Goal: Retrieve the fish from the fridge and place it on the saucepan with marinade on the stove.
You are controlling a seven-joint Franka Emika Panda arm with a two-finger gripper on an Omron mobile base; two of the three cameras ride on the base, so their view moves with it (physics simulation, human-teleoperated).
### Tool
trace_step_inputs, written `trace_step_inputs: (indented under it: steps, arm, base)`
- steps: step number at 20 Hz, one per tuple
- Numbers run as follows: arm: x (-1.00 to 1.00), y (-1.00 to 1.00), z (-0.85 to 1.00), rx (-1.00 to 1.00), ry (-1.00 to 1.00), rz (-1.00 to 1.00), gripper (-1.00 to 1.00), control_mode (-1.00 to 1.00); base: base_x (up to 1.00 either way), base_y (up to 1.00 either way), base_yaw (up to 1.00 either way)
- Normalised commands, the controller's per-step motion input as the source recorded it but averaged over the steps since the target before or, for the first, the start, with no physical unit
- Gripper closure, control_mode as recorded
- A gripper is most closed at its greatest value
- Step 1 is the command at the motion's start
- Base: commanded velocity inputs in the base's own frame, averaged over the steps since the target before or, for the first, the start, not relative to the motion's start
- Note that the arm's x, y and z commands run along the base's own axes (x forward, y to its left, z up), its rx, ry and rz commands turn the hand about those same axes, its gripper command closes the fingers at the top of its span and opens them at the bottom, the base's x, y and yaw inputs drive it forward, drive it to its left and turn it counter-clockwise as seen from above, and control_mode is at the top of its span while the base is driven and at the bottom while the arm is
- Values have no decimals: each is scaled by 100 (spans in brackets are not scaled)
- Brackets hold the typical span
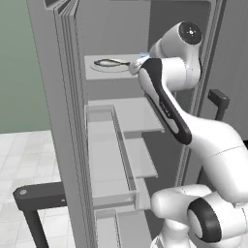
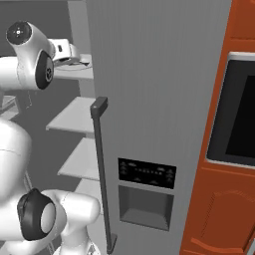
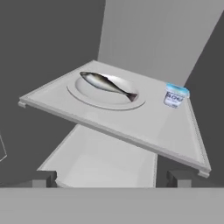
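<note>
Clear-blue cup (image 3: 176,96) on the shelf (image 3: 131,127) beside the plated fish (image 3: 107,83)

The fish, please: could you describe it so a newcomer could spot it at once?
Look inside the open fridge, on its top shelf. There a shallow white plate holds the fish: slender, dark silver-grey, pointed, unlike the small blue-lidded cup beside it.

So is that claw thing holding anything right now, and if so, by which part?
Nothing is held. The gripper is open, its two finger tips spread wide with bare space between them. The fish lies untouched on a plate on the fridge shelf ahead.
</note>
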Motion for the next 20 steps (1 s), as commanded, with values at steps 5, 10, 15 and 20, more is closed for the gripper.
trace_step_inputs:
  steps: [5, 10, 15, 20]
  arm:
    - [48, 3, 0, 1, 9, 0, -100, -100]
    - [43, 8, 0, 0, 6, 0, -100, -100]
    - [48, 15, -3, 0, 3, 0, -100, -100]
    - [41, 19, -18, 0, 0, 1, -100, -100]
  base:
    - [0, 0, 0]
    - [0, 0, 0]
    - [0, 0, 0]
    - [0, 0, 0]
